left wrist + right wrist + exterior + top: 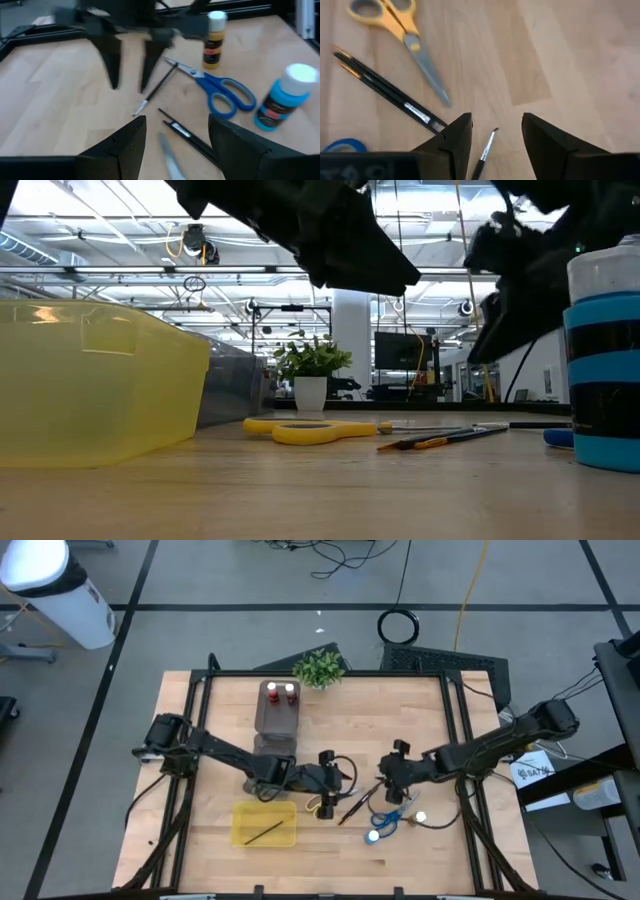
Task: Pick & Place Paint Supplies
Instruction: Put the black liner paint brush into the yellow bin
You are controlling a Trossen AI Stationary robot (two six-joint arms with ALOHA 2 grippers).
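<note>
My left gripper (337, 780) is open and empty over the table's middle, its fingers (125, 145) pointing toward the right arm. My right gripper (385, 780) is open above a thin dark brush (485, 150); the brush's bristle end lies on the table under the gap between the fingers. It also shows in the left wrist view (156, 89). Two dark brushes (385, 90) and yellow scissors (395, 30) lie flat between the grippers. Blue scissors (222, 91), a blue white-capped bottle (285, 97) and a yellow white-capped bottle (214, 40) are near the right gripper.
A yellow tray (265, 823) holding one brush (264, 832) sits near the front left. A dark grey organiser (278, 715) with two red-capped bottles (281, 691) stands at the back. A small plant (319, 668) stands at the far edge.
</note>
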